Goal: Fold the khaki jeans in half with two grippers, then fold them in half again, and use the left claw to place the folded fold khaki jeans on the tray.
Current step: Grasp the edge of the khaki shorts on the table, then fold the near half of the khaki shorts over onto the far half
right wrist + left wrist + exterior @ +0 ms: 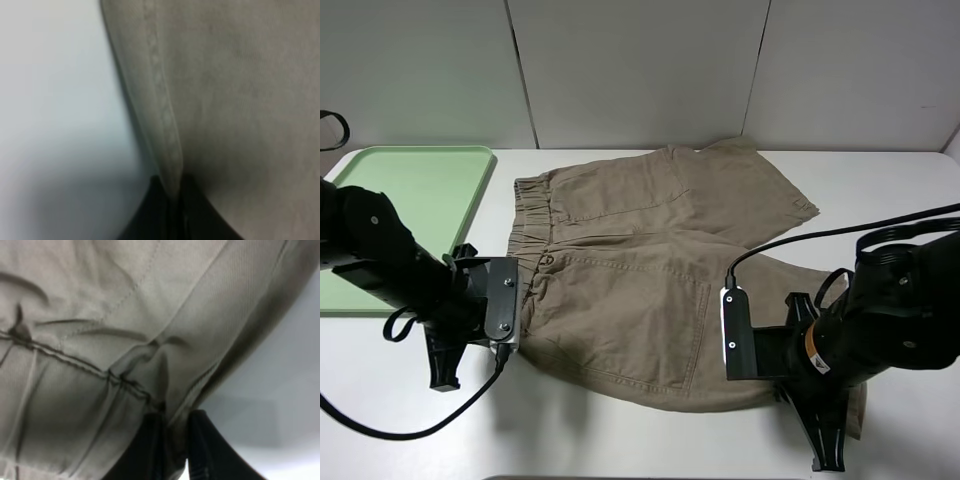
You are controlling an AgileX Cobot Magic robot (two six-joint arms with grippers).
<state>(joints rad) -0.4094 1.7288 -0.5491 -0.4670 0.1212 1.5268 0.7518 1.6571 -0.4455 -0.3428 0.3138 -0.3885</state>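
**Inspector:** Status, largest first?

**Assessor:** The bench (880, 190) carries the khaki jeans (640, 250), spread out beside the tray (430, 190), not on it. The left tool (172, 422) is clamped on the waistband edge. The right tool (172, 195) is clamped on the side edge of a leg.

**Inspector:** Risk?

**Assessor:** Both bites look shallow. An uneven lift could slip an edge free and skew the fold.

Plain khaki-tan jeans (650, 260); pale green tray (420, 190); white table (880, 190); off-white wall (640, 70).
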